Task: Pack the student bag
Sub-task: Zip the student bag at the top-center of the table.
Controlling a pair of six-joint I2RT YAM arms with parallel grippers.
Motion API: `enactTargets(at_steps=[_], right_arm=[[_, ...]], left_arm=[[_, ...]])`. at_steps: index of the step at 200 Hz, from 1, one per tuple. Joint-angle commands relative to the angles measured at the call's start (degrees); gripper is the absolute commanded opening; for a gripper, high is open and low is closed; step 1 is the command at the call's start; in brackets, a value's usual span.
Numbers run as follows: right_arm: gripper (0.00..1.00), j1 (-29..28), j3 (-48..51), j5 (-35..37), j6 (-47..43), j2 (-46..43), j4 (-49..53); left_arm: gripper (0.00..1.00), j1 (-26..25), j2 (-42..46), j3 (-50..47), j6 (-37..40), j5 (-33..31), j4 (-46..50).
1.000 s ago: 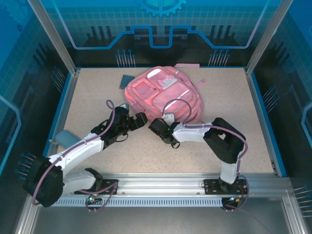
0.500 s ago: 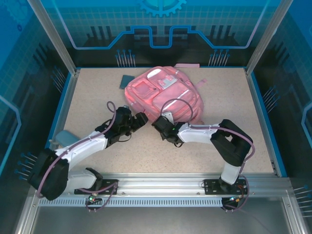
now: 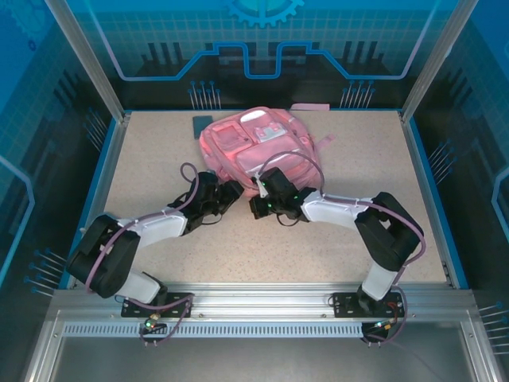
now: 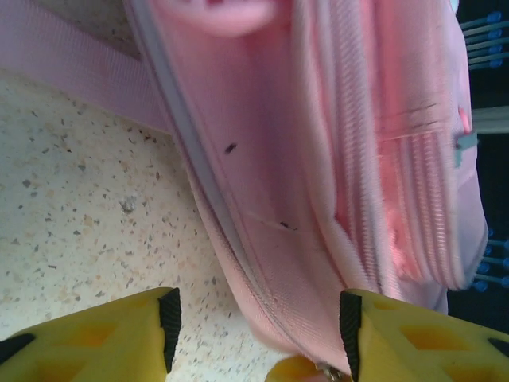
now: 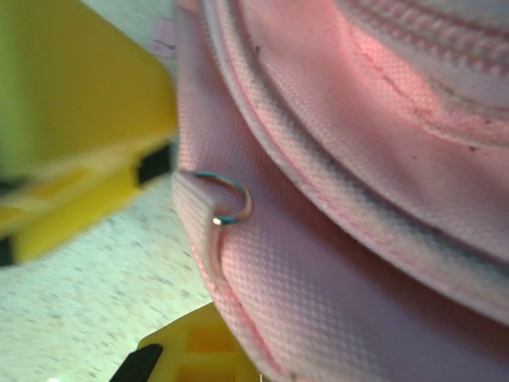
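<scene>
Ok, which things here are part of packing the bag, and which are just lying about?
Job:
- student bag

Lying about:
- dark flat rectangle, left of the bag
- pink flat piece, behind the bag

Either may be meant for packing later.

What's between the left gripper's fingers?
Left wrist view: the edge of the student bag sits between the fingers of the left gripper, bare table beside it, a yellow part at the bottom.

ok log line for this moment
left gripper: open around student bag edge | right gripper: shut on that edge | bag: on table
</scene>
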State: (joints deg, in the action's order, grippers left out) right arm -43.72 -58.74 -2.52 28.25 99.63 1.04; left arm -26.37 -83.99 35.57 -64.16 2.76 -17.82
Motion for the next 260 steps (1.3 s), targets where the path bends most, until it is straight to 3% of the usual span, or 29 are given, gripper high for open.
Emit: enactTargets(at_steps=[1, 69, 176, 215, 234, 260], right_arm=[[0.0, -0.7, -3.4, -4.1, 0.1, 1.6, -4.4], [0.0, -3.4, -6.2, 2.4, -0.1, 2.1, 3.3], [0.0, -6.3, -5.2, 6.4, 1.8, 0.0, 10.0], [0.0, -6.3, -5.1, 7.0, 2.7, -0.9, 11.4], [0.0, -6.4, -4.8, 9.6, 3.2, -1.8, 13.9], [0.0, -6.0, -1.3, 13.5, 2.4, -5.1, 16.3]], left_arm=[[0.54, 0.4, -0.6, -2.1, -5.1, -2.1, -6.6], [0.4, 0.3, -2.6, -6.7, -12.4, -7.4, -14.9], [0.41, 0.3, -10.9, -4.7, -11.9, -9.3, -25.8], [0.25, 0.3, -11.6, -4.2, -11.0, -9.7, -25.4], [0.13, 0.3, -10.6, -3.9, -9.6, -11.2, -23.0], [0.04, 0.3, -9.1, -2.7, -6.2, -13.3, -19.6]])
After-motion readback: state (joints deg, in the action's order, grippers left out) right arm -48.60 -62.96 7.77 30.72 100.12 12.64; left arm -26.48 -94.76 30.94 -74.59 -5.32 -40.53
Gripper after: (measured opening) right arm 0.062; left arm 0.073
